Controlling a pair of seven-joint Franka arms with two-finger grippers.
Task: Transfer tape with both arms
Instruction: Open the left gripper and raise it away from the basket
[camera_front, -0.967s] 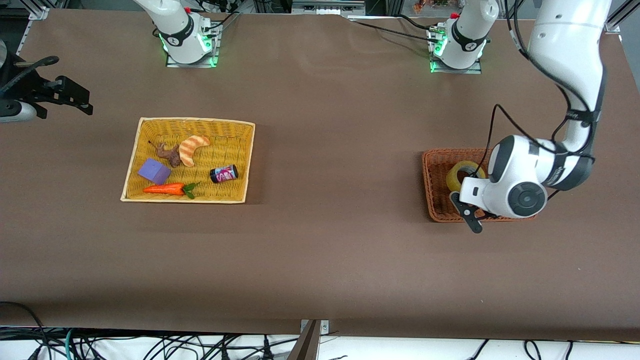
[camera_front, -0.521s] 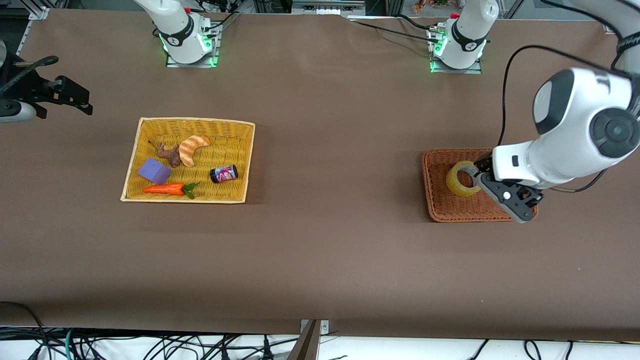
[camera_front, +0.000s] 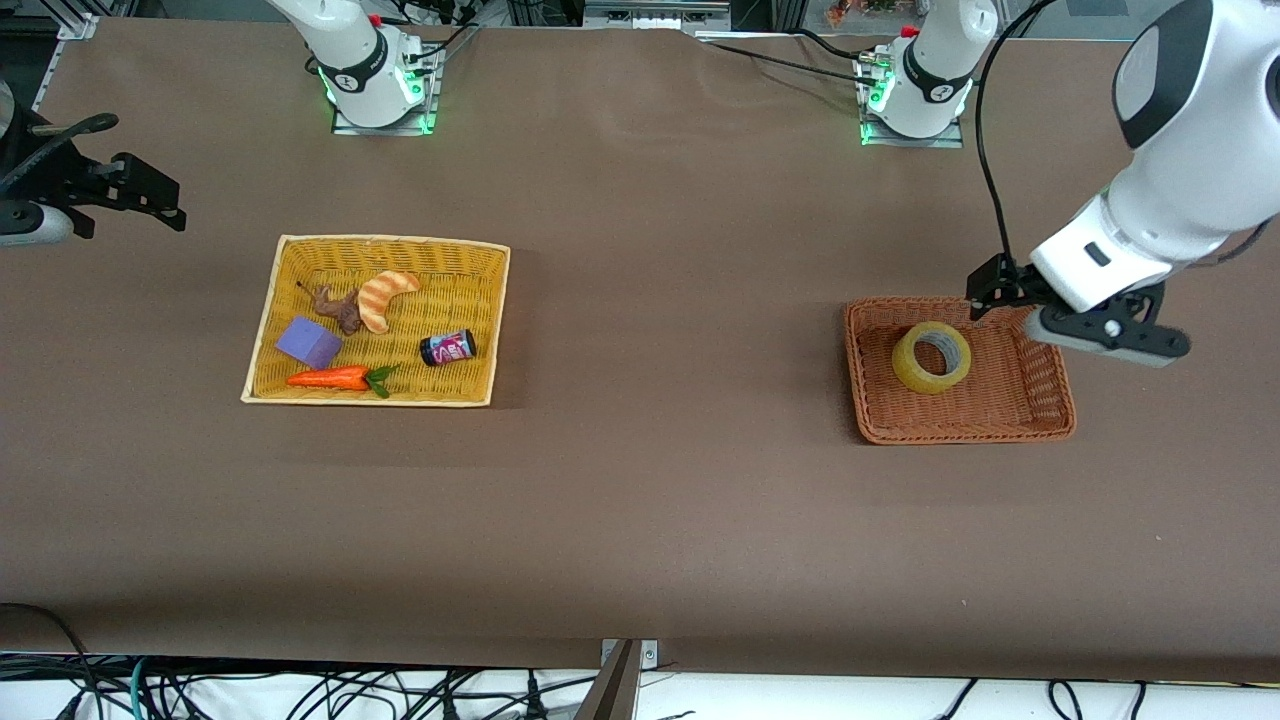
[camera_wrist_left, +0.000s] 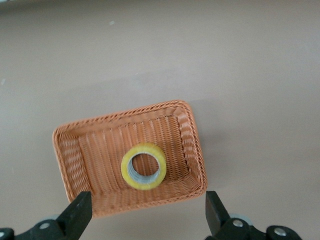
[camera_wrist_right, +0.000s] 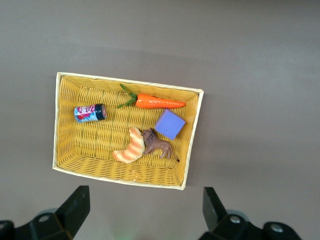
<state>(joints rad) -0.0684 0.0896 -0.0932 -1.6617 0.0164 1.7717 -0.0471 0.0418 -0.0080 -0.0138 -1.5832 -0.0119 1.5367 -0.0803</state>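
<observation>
The tape (camera_front: 931, 357), a yellowish ring with a greyish core, lies flat in the brown wicker basket (camera_front: 1040, 400) toward the left arm's end of the table. It also shows in the left wrist view (camera_wrist_left: 144, 166), inside the basket (camera_wrist_left: 75, 155). My left gripper (camera_front: 1110, 338) hangs open and empty above the basket's rim, apart from the tape; its jaws (camera_wrist_left: 148, 212) stand wide. My right gripper (camera_front: 150, 195) is open and empty, held high at the right arm's end of the table, and it waits; its jaws (camera_wrist_right: 145, 210) stand wide.
A yellow wicker basket (camera_front: 385, 245) toward the right arm's end holds a croissant (camera_front: 385, 297), a brown toy animal (camera_front: 338, 308), a purple block (camera_front: 308, 343), a carrot (camera_front: 330, 378) and a small dark can (camera_front: 447, 348). The same basket (camera_wrist_right: 192, 145) shows in the right wrist view.
My left gripper has risen from beside the tape and swung toward the left arm's end of the table. The tape still lies flat in the brown basket. The right arm has not moved.
</observation>
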